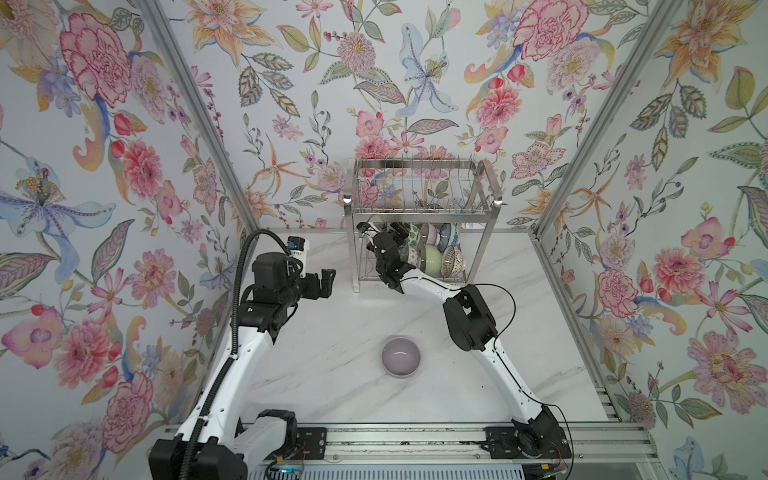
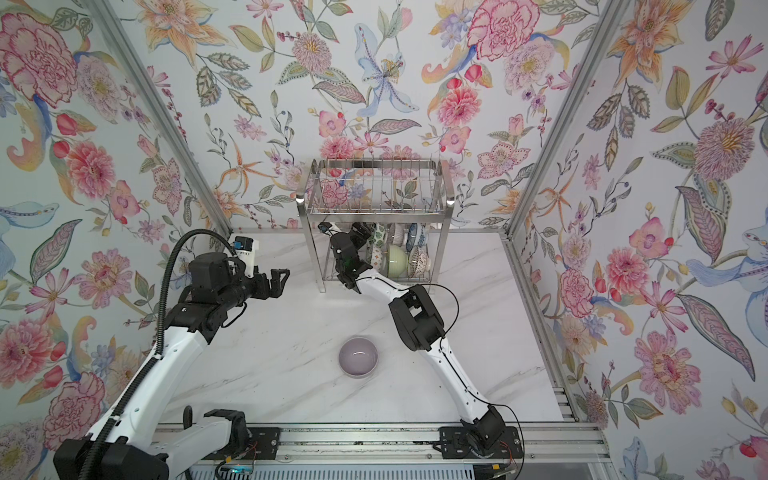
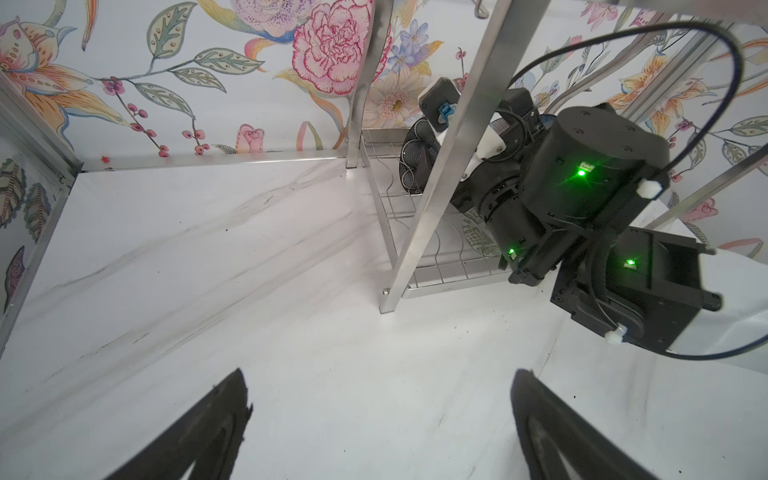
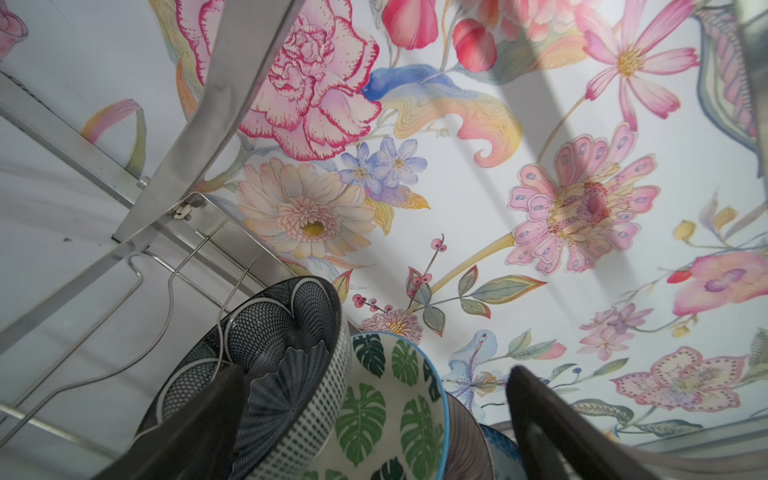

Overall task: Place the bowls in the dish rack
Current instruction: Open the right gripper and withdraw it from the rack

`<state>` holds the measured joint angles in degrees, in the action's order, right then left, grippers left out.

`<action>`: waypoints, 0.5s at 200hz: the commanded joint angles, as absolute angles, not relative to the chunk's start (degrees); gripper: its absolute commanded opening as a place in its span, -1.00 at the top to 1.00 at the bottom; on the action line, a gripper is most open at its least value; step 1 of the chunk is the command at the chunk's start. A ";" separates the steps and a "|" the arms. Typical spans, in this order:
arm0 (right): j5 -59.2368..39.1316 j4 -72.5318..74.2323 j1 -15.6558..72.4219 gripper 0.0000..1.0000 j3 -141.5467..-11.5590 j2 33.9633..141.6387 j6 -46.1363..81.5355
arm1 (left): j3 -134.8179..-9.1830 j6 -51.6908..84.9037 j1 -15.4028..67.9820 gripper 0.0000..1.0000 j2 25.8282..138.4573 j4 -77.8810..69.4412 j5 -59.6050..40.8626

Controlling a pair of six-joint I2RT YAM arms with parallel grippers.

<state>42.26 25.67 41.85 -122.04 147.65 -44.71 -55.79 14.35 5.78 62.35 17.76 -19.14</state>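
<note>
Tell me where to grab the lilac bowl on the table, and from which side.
Probably pinch the rim of the lilac bowl from straight above, one finger inside and one outside. It stands upright, mouth up, alone on the marble table, and its round wall looks too wide to span.

A white marble-patterned tabletop [image 1: 332, 386] [image 2: 270, 386] with faint grey veins carries everything. At its far edge, close to the back wall, a two-tier stainless steel wire dish rack [image 1: 419, 212] [image 2: 374, 215] stands on flat-bar legs directly on the tabletop. Its lower wire shelf [image 3: 440, 266] sits just above the surface and holds a plain green ceramic bowl [image 1: 432, 261] [image 2: 397, 259] among several patterned ceramic bowls [image 1: 451, 239], all standing on their edges. Well apart from the rack, near the middle of the tabletop, a plain lilac round ceramic bowl [image 1: 401, 357] [image 2: 358, 356] sits upright with its opening upward.
</note>
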 commanded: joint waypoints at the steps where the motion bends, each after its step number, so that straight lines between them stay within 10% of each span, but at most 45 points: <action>1: 41.79 32.05 42.30 -0.98 -117.46 141.92 -46.17 | -54.76 15.01 5.27 -0.99 61.22 17.58 -19.51; 100: 35.78 42.32 44.33 -0.98 -90.41 125.46 -47.36 | -53.66 14.07 5.20 -0.99 60.56 17.75 -18.19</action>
<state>38.81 37.30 43.00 -95.81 131.15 -47.00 -54.50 14.33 5.78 61.04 17.80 -19.07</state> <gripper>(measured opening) 0.992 0.994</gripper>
